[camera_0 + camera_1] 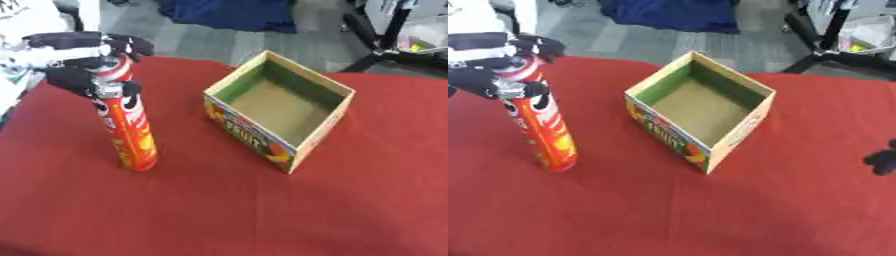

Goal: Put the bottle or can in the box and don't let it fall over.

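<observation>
Even bright light, soft blur thruout, faint shadows

- One tall red can (127,125), upright, seen against the tabletop (219,210).
- One open cardboard box (280,110), printed front, nothing inside.
- One red tabletop.
- Two robot hands: left hand (87,62) at the can's top; right hand (882,161), dark tips only, at the right edge.

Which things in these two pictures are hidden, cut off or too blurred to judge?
- Can: its top is covered by the left robot hand in both views.
- Can base: whether it rests on the red table or is slightly lifted is too blurred.
- Box: the front print is blurred but readable as 'FRUIT'.
- Right robot hand: cut off by the right eye view's edge; only a dark shape shows.
</observation>
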Tool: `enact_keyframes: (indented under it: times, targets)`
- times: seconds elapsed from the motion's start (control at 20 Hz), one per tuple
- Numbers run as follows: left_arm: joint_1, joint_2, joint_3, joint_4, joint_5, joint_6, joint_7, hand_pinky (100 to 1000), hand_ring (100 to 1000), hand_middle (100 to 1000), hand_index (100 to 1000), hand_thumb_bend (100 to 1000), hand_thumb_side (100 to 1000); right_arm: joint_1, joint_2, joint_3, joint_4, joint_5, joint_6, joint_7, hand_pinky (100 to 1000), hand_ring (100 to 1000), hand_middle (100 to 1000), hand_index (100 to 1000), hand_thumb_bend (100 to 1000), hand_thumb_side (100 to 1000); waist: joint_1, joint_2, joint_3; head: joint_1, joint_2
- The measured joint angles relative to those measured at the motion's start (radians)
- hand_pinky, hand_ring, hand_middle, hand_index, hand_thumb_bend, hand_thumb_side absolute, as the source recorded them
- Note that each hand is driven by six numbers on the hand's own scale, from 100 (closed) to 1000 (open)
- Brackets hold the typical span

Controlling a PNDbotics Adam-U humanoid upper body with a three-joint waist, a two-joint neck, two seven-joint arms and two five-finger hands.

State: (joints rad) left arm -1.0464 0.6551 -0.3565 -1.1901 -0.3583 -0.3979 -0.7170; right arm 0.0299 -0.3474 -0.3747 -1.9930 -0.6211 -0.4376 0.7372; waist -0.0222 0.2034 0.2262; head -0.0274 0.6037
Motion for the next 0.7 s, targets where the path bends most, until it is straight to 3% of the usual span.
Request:
enact_keyframes:
  times: [0.15,0.2,0.25,0.35,0.5,0.7]
  targets:
    - [-0.001,0.000,0.000,0.002,-0.014,-0.005,0.005,559,839,1000,1000,368,887,-0.001,0.000,0.000,0.000,0.000,0.000,0.000,694,600,719,952,100,528,0.000,0.000,-0.001,0.000,0.000]
    - [-0.001,0.000,0.000,0.004,-0.018,-0.007,0.007,490,807,1000,1000,392,878,-0.002,0.000,0.000,0.000,0.000,0.000,-0.001,695,600,719,951,100,528,0.000,0.000,-0.001,0.000,0.000]
    - [-0.002,0.000,0.000,0.006,-0.022,-0.009,0.009,487,805,1000,1000,394,876,-0.002,0.000,0.000,0.000,0.000,0.000,-0.001,695,600,719,951,100,528,0.000,0.000,-0.001,0.000,0.000]
    - [-0.002,0.000,0.000,0.012,-0.034,-0.013,0.013,465,784,1000,995,404,802,-0.002,0.000,0.000,0.000,-0.001,0.000,-0.001,695,600,719,951,100,529,0.000,0.000,-0.001,0.001,-0.002]
    - [-0.003,0.000,0.000,0.019,-0.053,-0.021,0.021,462,783,1000,991,394,621,-0.002,0.000,0.000,0.000,-0.001,0.000,-0.001,697,601,720,952,100,529,0.001,0.000,-0.001,0.001,-0.004]
    - [-0.006,0.000,-0.001,0.030,-0.065,-0.032,0.032,461,783,1000,988,382,508,-0.002,0.000,0.000,0.000,-0.001,0.001,-0.001,698,601,720,952,100,529,0.001,0.000,-0.001,0.002,-0.004]
